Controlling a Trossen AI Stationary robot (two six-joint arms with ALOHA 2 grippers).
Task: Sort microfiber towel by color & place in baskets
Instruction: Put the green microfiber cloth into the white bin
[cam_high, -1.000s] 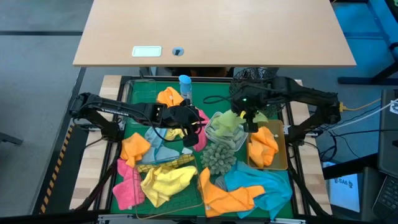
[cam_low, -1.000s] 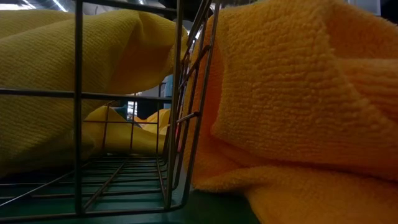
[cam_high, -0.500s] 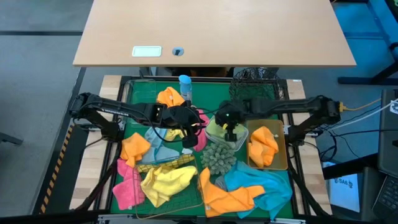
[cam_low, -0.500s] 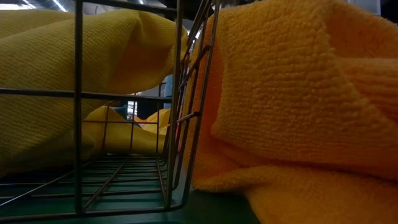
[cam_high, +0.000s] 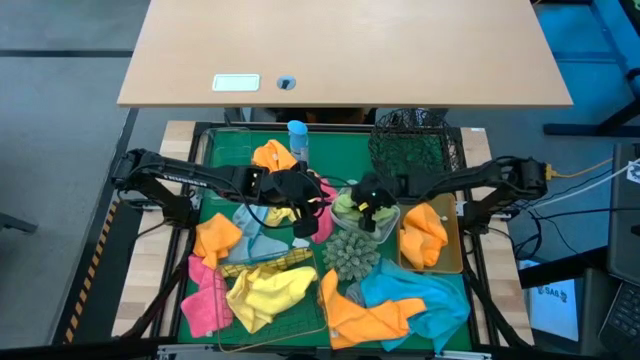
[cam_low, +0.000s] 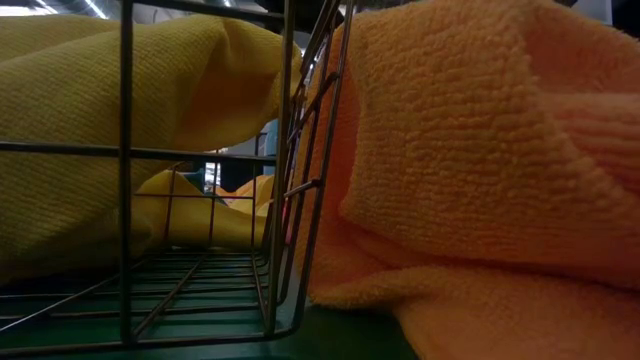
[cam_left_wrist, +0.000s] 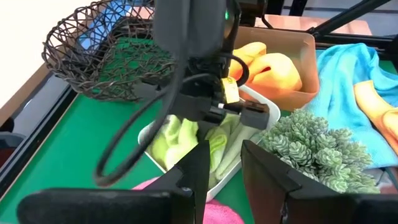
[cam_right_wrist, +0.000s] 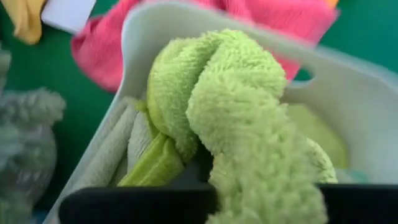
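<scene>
Pale wooden desk (cam_high: 340, 50) on grey floor (cam_high: 60, 120) beyond the green-topped table (cam_high: 345, 150).

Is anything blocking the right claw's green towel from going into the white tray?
Nothing visible does. The right claw, shut on the green towel, hangs right over the white tray, which already holds green cloth. The spiky green ball sits beside the tray, not over it. The left claw waits farther left.

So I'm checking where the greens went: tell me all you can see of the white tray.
The white tray is a shallow rectangular bin with rounded corners and smooth walls, like plastic. It sits on the green mat between the pink towel and the spiky green ball. It holds light green towels. The right gripper, shut, is over it.
</scene>
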